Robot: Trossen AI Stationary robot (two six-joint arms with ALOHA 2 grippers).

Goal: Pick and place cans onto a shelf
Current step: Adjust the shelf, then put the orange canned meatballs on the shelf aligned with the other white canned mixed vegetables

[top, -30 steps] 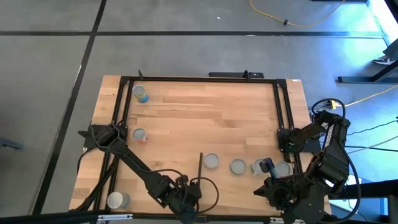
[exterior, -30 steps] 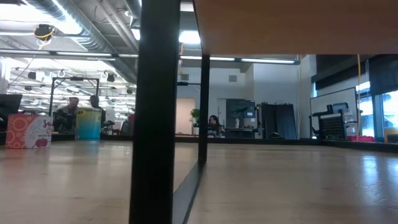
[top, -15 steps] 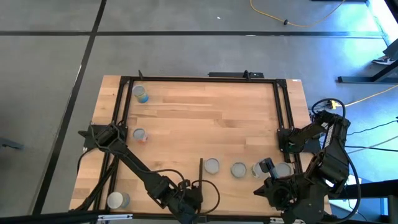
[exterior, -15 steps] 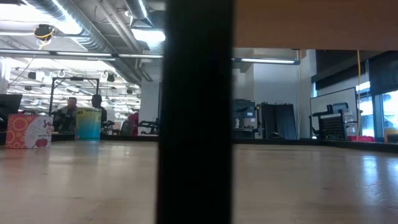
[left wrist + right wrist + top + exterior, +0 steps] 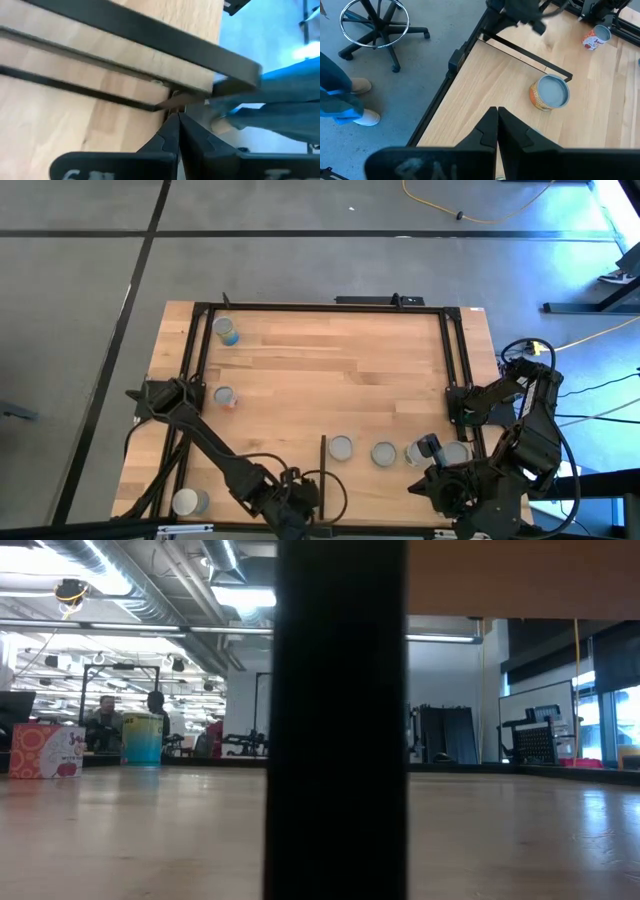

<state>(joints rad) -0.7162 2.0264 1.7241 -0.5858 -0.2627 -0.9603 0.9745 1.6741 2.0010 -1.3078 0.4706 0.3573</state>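
On table, cans (image 5: 341, 447), labels unreadable

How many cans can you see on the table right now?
7 cans: far-left corner, left side, near-left corner, and a near-edge row. The arms may hide more.

No text can be read with certainty; only blurred white marks are seen on both claw (image 5: 177, 131) housings.
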